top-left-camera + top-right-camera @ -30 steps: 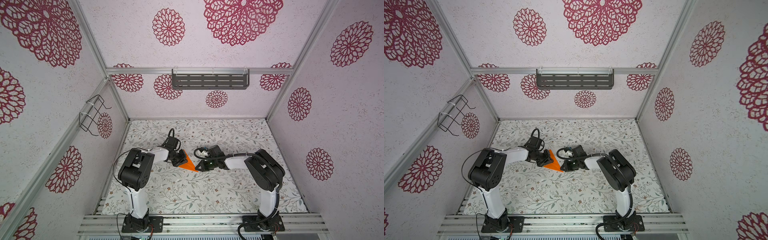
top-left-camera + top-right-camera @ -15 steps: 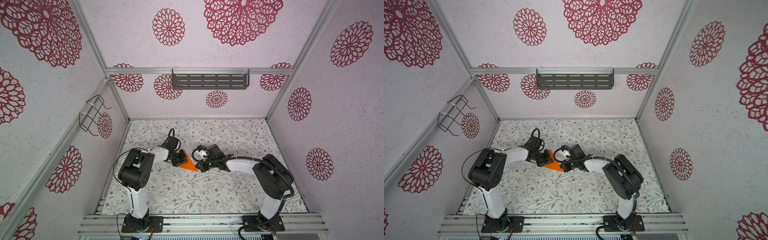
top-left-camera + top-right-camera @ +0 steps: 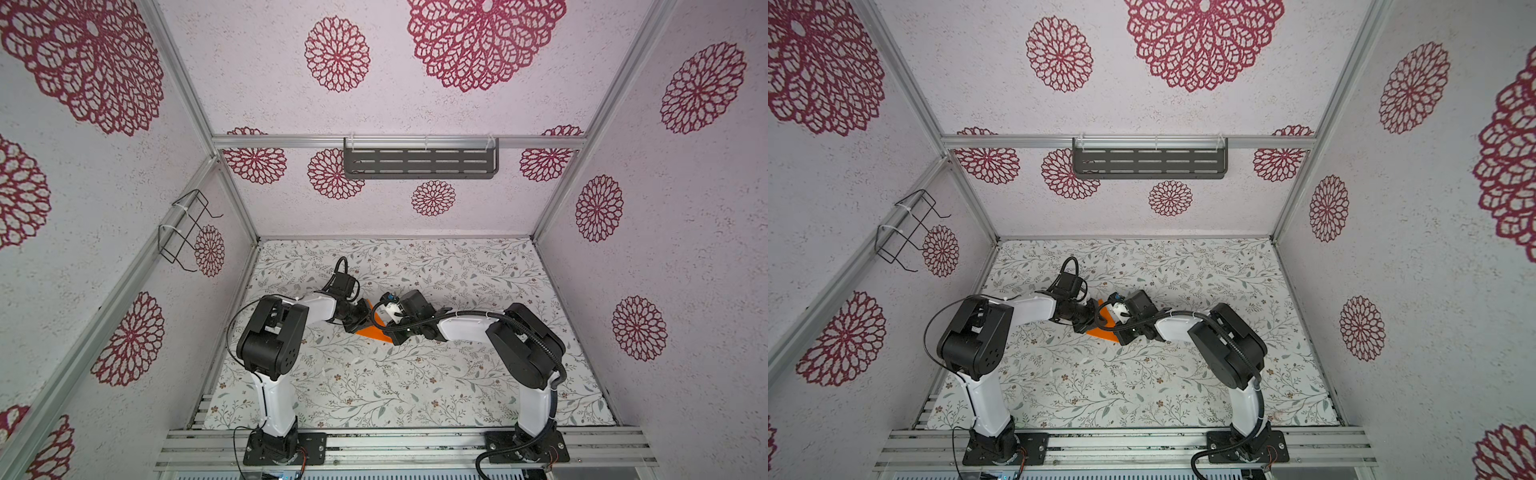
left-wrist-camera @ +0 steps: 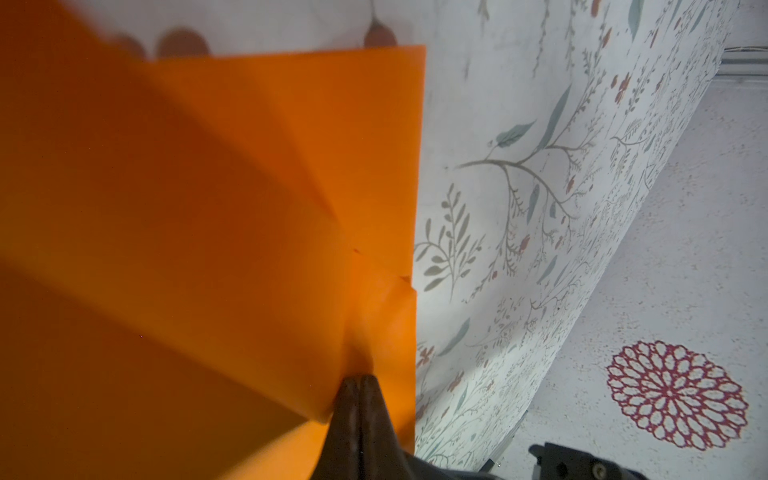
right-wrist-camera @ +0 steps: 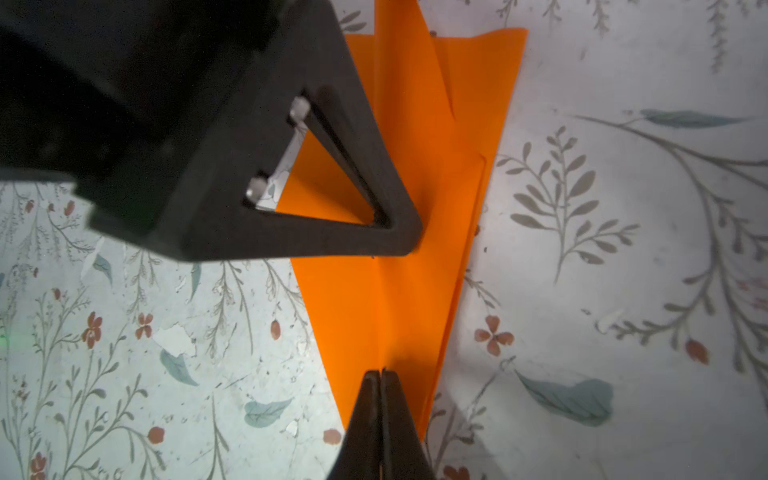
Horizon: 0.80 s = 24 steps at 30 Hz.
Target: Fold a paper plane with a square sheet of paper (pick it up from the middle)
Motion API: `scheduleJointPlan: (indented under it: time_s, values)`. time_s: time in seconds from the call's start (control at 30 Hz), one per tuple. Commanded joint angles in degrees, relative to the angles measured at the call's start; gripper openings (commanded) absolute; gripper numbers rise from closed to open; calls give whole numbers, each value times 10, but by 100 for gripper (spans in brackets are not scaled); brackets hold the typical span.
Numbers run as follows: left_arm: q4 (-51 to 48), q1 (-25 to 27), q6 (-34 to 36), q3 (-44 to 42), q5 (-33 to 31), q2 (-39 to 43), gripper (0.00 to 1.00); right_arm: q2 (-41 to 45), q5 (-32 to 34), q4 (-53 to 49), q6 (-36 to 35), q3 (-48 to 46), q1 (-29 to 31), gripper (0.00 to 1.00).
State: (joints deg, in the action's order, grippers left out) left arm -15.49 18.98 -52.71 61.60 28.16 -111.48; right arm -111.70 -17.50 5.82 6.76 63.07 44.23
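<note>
**Orange dart flat on the table, both grippers shut at its crease**

The paper plane (image 5: 415, 299) is a narrow, bright orange dart. It has one sharp point, a straight centre crease down its length, and a wider tail whose layered flaps show extra fold lines. It lies near the middle of the floral table (image 3: 374, 395), between the two wrists. In both top views only a small orange wedge shows (image 3: 371, 332) (image 3: 1100, 333), with the rest hidden under the arms.

The right gripper (image 5: 380, 374) has its fingertips pressed together with no gap, and they sit on the centre crease close to the pointed end. The left gripper (image 4: 361, 380) is equally tight. Its tips meet at a fold in the paper, farther along the same crease toward the tail, and the right wrist view shows its black finger (image 5: 409, 243) touching the sheet there. Whether either pair nips a ridge of paper or only bears down on it — I cannot tell.

The long axis runs from one gripper to the other — the point toward the right arm and the front of the table, the tail toward the left arm and the back.
</note>
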Motion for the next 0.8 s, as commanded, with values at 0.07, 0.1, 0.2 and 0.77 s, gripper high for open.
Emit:
scheduleJointPlan:
  time_s: [0.07, 0.1, 0.2, 0.77]
  values:
    - [-65, -4, -3, -19, -52, -51, 5, -6, 27, -27, -32, 13, 7, 6]
    - [-67, -6, -3, -19, -53, -51, 5, -7, 33, -37, -38, 11, 9, 5]
    - [-76, -9, -2, -17, -54, -56, 4, -7, 56, -69, -62, 5, 17, 5]
    - [-96, -17, 11, -8, -56, -64, 4, 68, 87, -136, -89, -89, 26, 2]
